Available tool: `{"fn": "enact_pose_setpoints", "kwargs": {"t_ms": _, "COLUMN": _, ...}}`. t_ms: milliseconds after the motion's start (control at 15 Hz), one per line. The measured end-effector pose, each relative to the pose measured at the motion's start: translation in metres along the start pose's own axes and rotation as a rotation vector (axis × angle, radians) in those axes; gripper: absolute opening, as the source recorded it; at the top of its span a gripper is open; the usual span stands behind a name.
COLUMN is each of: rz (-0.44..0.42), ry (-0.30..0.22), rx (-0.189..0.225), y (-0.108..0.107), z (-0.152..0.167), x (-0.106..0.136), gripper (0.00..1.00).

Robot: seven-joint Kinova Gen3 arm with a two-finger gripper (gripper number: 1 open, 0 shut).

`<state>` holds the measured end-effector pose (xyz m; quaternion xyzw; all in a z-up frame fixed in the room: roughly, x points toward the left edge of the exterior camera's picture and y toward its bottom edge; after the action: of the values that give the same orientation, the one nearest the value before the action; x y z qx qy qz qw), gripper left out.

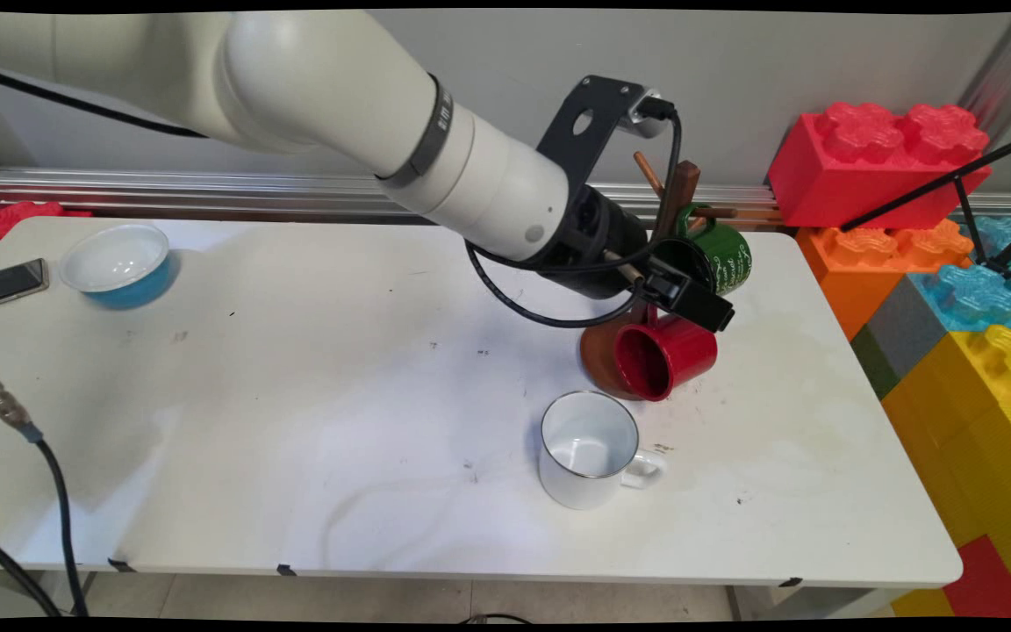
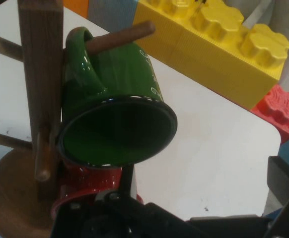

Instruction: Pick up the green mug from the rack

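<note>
A wooden mug tree point(image 1: 685, 189) stands at the table's back right. A green mug point(image 1: 720, 250) hangs by its handle on one of its upper pegs. A red mug point(image 1: 668, 355) hangs tilted lower down, in front of the tree's round base, mouth toward the camera. My gripper point(image 1: 690, 303) is right above the red mug and just in front of the green one, and looks open. In the hand view the green mug point(image 2: 114, 99) fills the middle beside the post point(image 2: 42, 74). The red mug point(image 2: 85, 181) shows below it, partly hidden by the linkage, and my gripper point(image 2: 184, 210) has its right finger point(image 2: 283, 188) far to the side.
A white mug point(image 1: 589, 448) stands upright in front of the tree. A blue bowl point(image 1: 119, 263) and a phone point(image 1: 5, 283) lie at the far left. Big toy blocks point(image 1: 874, 162) are stacked past the table's right edge. A black cable point(image 1: 49, 491) hangs at the near left.
</note>
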<state>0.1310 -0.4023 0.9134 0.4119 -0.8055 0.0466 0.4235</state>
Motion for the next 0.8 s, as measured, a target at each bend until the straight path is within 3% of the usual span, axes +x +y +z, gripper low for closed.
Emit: {"fn": "enact_pose_setpoints", "kwargs": {"t_ms": 800, "rz": -0.111, "ry": 0.062, "rx": 0.002, "y": -0.003, "z": 0.019, "x": -0.006, "gripper": 1.00}}
